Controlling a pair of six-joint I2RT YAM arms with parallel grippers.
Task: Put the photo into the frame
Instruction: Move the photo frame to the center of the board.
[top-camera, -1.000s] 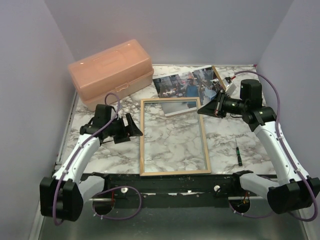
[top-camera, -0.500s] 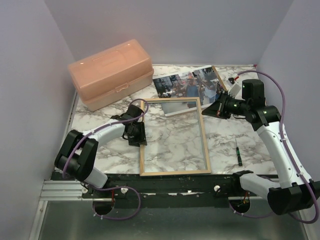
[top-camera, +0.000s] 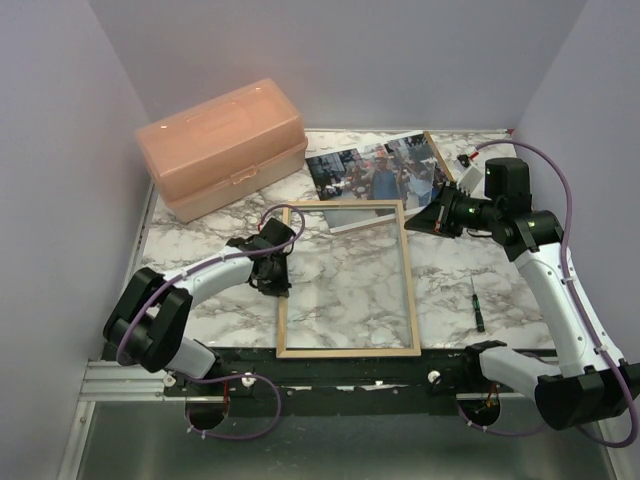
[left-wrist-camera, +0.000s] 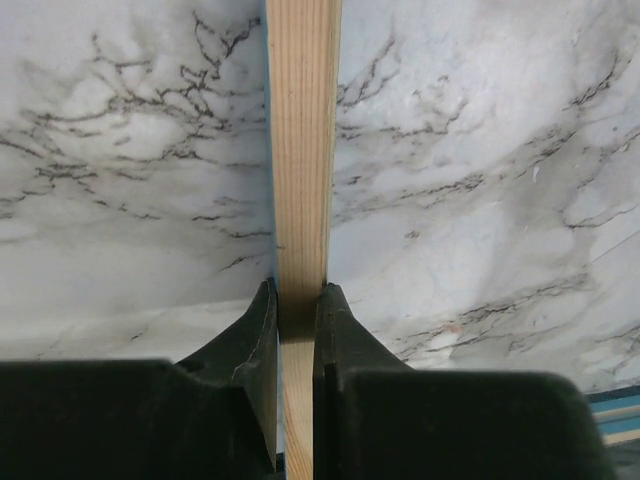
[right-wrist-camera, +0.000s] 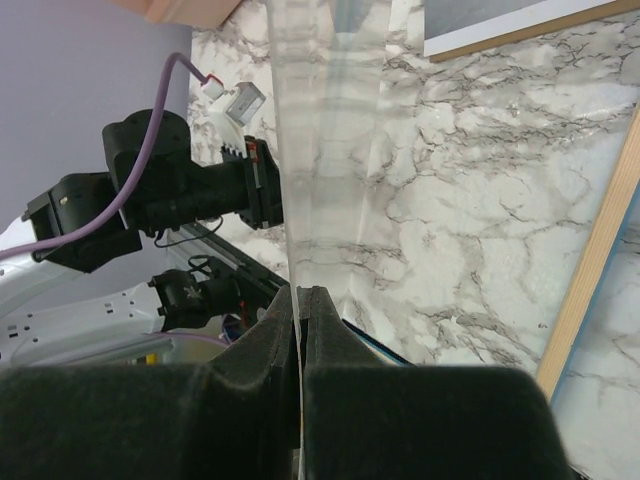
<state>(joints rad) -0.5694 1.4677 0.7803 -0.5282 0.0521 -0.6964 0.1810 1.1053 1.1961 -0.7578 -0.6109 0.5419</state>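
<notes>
The left gripper (left-wrist-camera: 297, 300) is pinched closed on the left wooden rail of the frame (left-wrist-camera: 303, 150), which lies flat on the marble table (top-camera: 450, 290). The right gripper (right-wrist-camera: 300, 300) is clamped on the edge of a clear pane (right-wrist-camera: 325, 150). The photo (top-camera: 375, 172) lies face up just beyond the frame. The thin pane could slip or crack if the arms pull unevenly.

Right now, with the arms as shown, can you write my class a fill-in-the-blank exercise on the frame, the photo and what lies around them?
1. The left gripper pinches the frame by the rail on its ____ side.
2. The frame lies with its ____ face up.
3. The photo lies picture side ____.
4. The screwdriver lies on the frame's ____ side.

Missing words: left; wood; up; right.
</notes>
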